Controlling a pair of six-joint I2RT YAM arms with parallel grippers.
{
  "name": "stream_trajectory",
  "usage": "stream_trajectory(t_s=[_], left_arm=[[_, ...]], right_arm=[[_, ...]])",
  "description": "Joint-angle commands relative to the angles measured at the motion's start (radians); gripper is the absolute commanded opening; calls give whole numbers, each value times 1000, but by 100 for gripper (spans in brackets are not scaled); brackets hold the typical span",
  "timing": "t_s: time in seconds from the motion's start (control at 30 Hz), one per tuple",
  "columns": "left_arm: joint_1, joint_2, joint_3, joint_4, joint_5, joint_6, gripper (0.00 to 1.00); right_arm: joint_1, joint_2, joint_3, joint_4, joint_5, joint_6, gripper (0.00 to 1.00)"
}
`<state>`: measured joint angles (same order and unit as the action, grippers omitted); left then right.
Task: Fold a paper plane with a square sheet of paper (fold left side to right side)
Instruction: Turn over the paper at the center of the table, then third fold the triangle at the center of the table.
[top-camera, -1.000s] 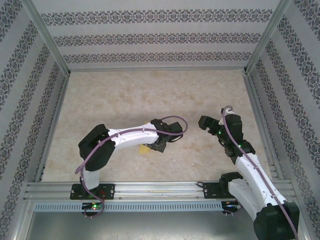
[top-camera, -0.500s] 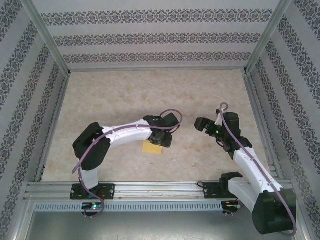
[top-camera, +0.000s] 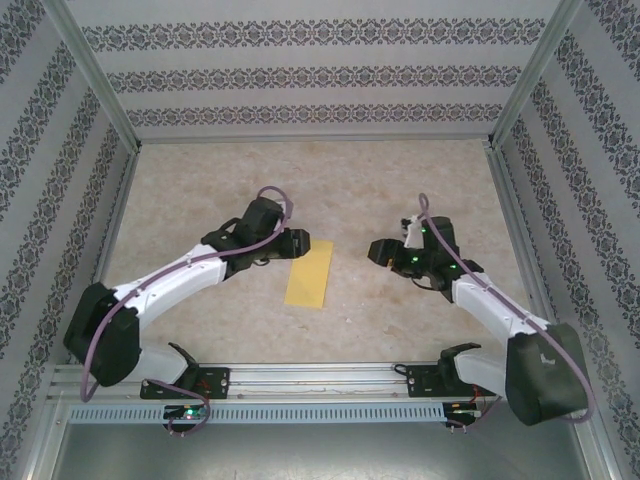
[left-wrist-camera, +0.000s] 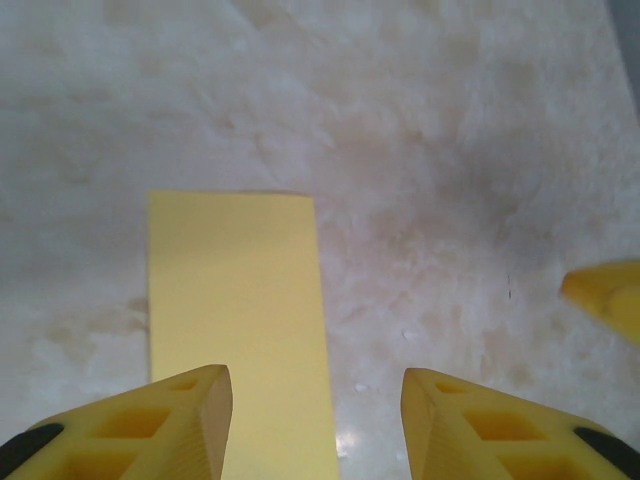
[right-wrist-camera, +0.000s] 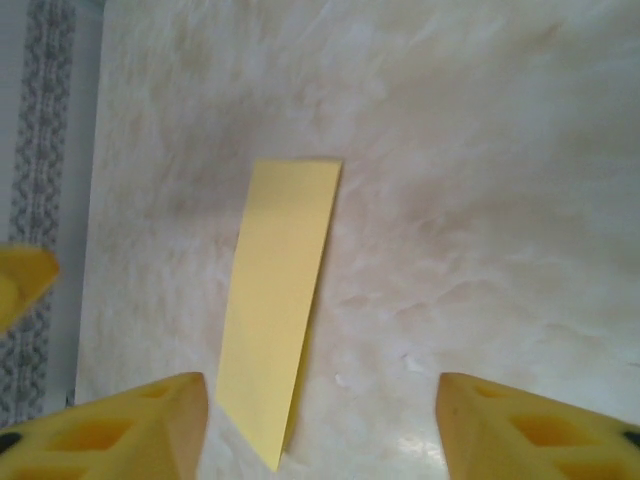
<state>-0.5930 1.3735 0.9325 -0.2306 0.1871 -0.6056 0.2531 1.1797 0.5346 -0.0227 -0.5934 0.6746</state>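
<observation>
Folded yellow paper (top-camera: 310, 273), now a narrow rectangle, lies flat on the table (top-camera: 230, 180) between the arms, touching neither. Left gripper (top-camera: 293, 243) is just beside its far left corner, jaws spread, empty. Right gripper (top-camera: 378, 252) is near on the right, jaws spread, empty. Half-fold looks done, and both grippers face the paper, probably for the next crease.

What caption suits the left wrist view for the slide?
Left claw open over the folded yellow paper strip, which lies flat on the marbled table.

yellow paper (top-camera: 309, 274), flat narrow rectangle
</observation>
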Motion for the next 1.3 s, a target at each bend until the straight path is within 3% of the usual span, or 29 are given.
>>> stream_trajectory(t_s=[0.0,0.2,0.43,0.77,1.07,1.27], left_arm=[[46,-74,-72,149,17,32,48],[86,-171,-194,234,-37,4,48],[101,-213,-247,233,-70,-10,48],[106,-221,-240,203,-77,5,48],[116,-215,-214,116,-83,5,49],[181,-175,-222,131,105,-61,52]], right_arm=[[92,79,38,85,-36,85,51],[269,245,65,218,29,177,31],[377,392,114,277,88,211,1],[398,517,164,271,98,182,0],[389,566,198,122,114,64,0],[357,593,243,-7,111,-86,0]])
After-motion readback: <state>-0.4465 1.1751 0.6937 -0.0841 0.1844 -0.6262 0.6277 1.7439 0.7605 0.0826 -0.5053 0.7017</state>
